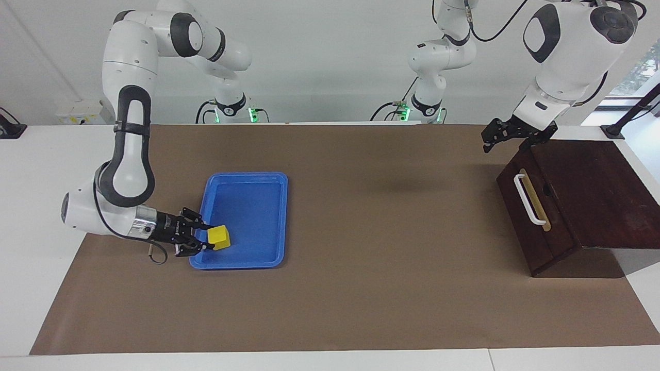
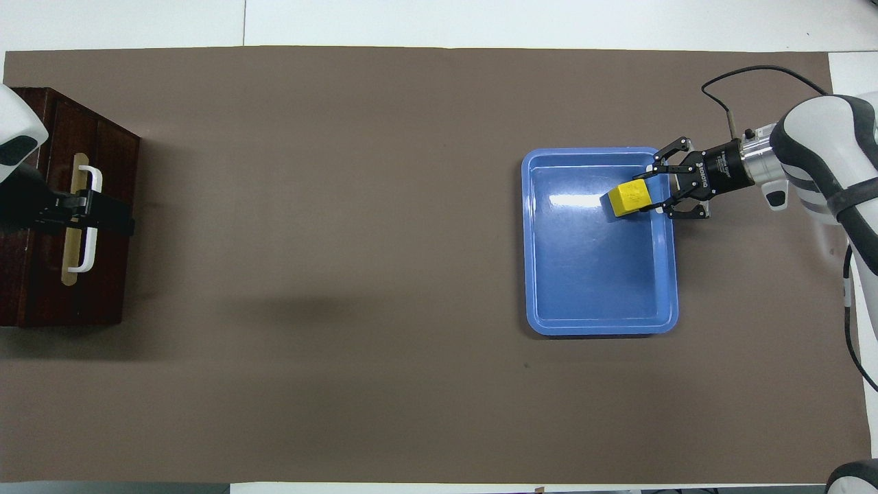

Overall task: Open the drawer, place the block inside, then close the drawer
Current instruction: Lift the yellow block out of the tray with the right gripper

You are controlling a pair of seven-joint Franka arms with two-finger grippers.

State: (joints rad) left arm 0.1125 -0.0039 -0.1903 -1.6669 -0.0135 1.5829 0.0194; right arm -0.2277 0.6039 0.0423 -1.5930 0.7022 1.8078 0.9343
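right gripper (image 1: 209, 238) low, slanted down, clamping block (image 1: 219, 237)

Facing, overhead cameras: high, half-turn apart, sharing table (image 1: 361, 309).

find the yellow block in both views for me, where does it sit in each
Facing view: the block is low on the picture's left side, in the blue tray, pinched by the right gripper.
Overhead view: the block is on the picture's right side, above mid-height.
Shared landmark: the blue tray, at the right arm's end of the table.
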